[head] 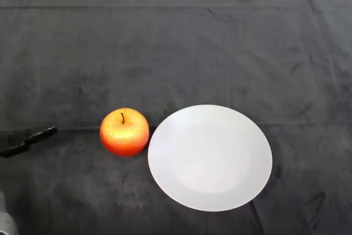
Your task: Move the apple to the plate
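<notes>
A red and orange apple [124,131] with a dark stem stands upright on the dark cloth, just left of a round white plate [210,157]. The apple's right side almost touches the plate's rim. Nothing lies on the plate. My left hand [25,140] reaches in from the left edge, level with the apple and well to its left. Its black fingers are stretched out towards the apple and hold nothing. Most of the hand is cut off by the view's edge.
The dark cloth [176,53] covers the whole table, with a few creases. A bit of my silver-grey arm [5,221] shows at the lower left corner.
</notes>
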Tool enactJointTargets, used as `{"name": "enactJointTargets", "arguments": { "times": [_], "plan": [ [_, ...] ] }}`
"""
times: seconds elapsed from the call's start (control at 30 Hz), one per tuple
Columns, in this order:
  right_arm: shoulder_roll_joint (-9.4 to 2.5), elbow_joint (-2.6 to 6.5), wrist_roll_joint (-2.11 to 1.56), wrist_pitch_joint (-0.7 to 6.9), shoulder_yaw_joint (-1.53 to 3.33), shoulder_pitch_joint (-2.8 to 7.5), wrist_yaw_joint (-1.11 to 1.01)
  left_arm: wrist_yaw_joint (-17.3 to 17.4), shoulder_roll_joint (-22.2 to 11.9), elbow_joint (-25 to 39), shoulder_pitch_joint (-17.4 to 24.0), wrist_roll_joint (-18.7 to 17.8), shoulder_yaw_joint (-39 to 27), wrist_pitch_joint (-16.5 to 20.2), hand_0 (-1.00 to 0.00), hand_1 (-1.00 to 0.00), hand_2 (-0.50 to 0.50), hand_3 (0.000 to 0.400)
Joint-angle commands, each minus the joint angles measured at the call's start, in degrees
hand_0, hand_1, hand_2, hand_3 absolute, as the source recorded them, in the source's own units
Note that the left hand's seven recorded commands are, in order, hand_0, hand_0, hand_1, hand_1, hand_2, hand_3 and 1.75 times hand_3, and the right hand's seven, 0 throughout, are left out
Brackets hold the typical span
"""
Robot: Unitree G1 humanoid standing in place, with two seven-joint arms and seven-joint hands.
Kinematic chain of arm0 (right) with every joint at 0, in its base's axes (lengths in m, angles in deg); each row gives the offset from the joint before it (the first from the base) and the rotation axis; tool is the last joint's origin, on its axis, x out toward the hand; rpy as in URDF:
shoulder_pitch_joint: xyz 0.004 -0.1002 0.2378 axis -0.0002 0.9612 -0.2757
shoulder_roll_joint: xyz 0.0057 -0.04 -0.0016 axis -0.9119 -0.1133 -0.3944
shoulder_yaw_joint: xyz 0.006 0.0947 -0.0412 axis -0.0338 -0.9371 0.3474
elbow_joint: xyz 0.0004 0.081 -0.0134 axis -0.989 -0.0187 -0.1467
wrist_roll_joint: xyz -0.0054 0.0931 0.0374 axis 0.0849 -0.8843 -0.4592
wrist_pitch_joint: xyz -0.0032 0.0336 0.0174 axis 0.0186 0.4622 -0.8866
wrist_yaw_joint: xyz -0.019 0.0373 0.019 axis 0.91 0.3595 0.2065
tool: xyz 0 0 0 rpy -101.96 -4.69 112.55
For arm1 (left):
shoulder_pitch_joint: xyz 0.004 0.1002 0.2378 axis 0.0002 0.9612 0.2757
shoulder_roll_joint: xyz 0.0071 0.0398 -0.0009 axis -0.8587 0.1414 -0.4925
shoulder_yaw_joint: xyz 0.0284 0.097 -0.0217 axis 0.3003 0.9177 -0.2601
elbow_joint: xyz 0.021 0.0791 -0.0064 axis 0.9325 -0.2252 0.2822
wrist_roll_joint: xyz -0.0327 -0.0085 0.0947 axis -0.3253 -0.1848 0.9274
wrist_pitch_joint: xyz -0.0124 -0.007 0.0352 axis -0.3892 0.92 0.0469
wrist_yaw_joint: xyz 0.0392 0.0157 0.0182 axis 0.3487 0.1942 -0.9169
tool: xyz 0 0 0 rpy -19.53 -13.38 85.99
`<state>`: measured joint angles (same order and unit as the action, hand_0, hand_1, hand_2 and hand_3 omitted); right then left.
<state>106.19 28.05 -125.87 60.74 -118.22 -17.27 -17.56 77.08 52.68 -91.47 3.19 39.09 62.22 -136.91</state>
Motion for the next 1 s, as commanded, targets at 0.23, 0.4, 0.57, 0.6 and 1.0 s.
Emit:
{"name": "enactJointTargets", "arguments": {
  "times": [0.23, 0.4, 0.57, 0.6, 1.0],
  "plan": [
    [1.16, -0.12, -0.72, -0.32, -0.93, -0.57, -0.07, -1.3, 2.2, 6.0, 4.1, 2.6, 6.3, -1.4, 0.0, 0.0, 0.0, 0.0],
    [1.11, -0.21, -0.74, -0.32, -0.93, -0.54, -0.02, -0.9, 2.4, 8.5, 5.3, 2.2, 11.0, -0.7, 0.0, 0.0, 0.0, 0.0],
    [1.07, -0.31, -0.76, -0.32, -0.93, -0.5, 0.03, 0.0, 1.9, 10.5, 6.6, 1.4, 15.2, 0.0, 0.0, 0.0, 0.0, 0.0],
    [1.07, -0.33, -0.76, -0.32, -0.93, -0.49, 0.03, 0.2, 1.7, 10.8, 6.8, 1.2, 16.0, 0.3, 0.0, 0.0, 0.0, 0.0],
    [1.01, -0.5, -0.81, -0.31, -0.93, -0.43, 0.13, 1.5, -0.2, 10.6, 7.6, 1.6, 22.2, 1.5, 0.0, 0.0, 0.0, 0.0]
  ]
}}
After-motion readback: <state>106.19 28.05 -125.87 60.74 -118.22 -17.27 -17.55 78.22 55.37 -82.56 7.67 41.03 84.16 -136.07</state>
